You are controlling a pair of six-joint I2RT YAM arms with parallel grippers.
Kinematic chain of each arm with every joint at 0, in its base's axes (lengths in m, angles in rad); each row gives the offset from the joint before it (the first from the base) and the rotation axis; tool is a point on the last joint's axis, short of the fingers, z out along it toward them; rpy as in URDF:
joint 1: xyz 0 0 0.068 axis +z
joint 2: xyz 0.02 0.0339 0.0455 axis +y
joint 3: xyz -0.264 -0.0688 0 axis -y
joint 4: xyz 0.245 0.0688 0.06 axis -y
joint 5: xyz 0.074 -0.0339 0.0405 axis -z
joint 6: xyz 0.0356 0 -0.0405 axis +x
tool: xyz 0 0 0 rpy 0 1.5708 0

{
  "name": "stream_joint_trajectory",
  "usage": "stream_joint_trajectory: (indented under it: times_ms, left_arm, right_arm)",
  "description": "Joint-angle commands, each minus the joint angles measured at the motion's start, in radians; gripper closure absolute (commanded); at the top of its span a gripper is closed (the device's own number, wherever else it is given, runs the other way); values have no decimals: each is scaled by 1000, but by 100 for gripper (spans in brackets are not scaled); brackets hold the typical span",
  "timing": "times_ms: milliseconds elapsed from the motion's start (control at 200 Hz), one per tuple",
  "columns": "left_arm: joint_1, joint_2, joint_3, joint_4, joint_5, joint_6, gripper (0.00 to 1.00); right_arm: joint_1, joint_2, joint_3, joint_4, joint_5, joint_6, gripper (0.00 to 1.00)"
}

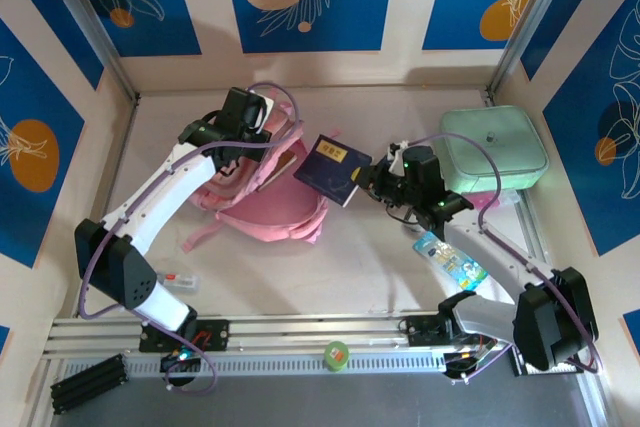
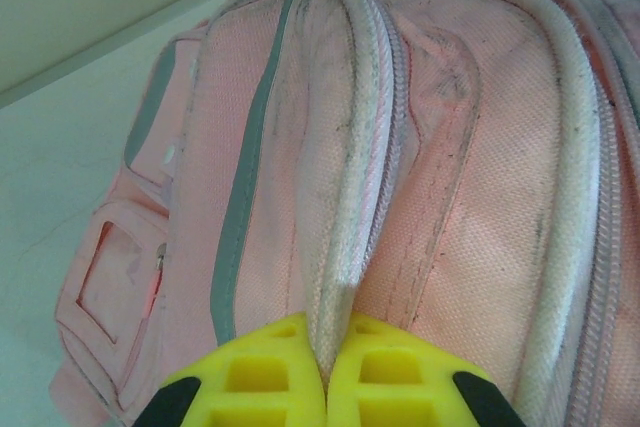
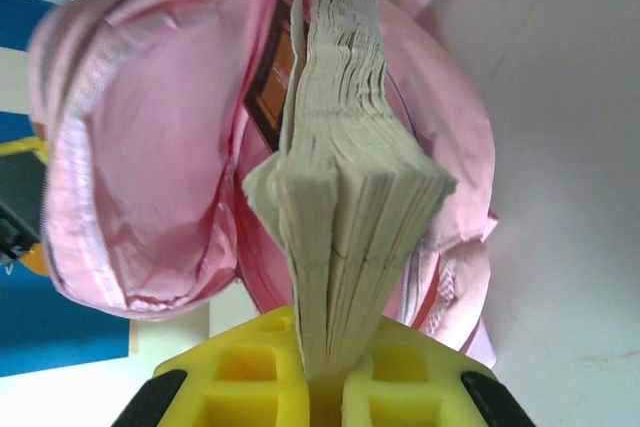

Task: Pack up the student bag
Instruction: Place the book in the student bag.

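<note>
**Book at the bag mouth, insertion next**

Status, 2 arms:
- Left gripper point(image 2: 325, 352): jaws together, pinching the zip-edged flap point(image 2: 345, 167) of the student bag point(image 1: 268, 215). The fabric rises taut from the pads, so I read this as holding the mouth open.
- Right gripper point(image 3: 325, 372): clamped on the book point(image 1: 333, 169), which has a dark blue cover. I grip it at 1 edge, with the page block pointing away from me toward the bag.
- The bag lies on the table point(image 1: 380, 267), left of centre, beneath my left wrist, straps trailing toward the near edge. Its opening faces right, toward the book. In the right wrist view the pink lining gapes just beyond the book's far end.
- Mint-green case point(image 1: 495, 147): far right, behind my right arm, well apart from the bag.

Step in hand, my read: loading the book into the main compartment. I cannot tell whether its far corner is already past the rim.

Next move calls for:
- Left holds the flap up and steady.
- Right drives the book along its long axis into the gap, clearing the upper rim.
- Release only once the book is seated.
- Risk: a corner snags the lining and drags the bag.
</note>
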Motion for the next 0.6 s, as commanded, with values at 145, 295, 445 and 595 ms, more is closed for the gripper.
stream_joint_trajectory:
  times_ms: [145, 295, 445, 595]
  left_arm:
    - [3, -65, 22, 145, 24, -35, 99]
    - [2, -71, 9, 144, 40, -55, 99]
    - [2, -79, -9, 149, 52, -71, 99]
    - [3, -79, -10, 148, 64, -79, 99]
  right_arm:
    - [51, 117, 74, 151, -88, 111, 95]
    - [68, 260, 160, 229, -130, 201, 95]
    - [98, 399, 251, 259, -83, 235, 95]
    - [131, 547, 349, 220, 21, 283, 94]
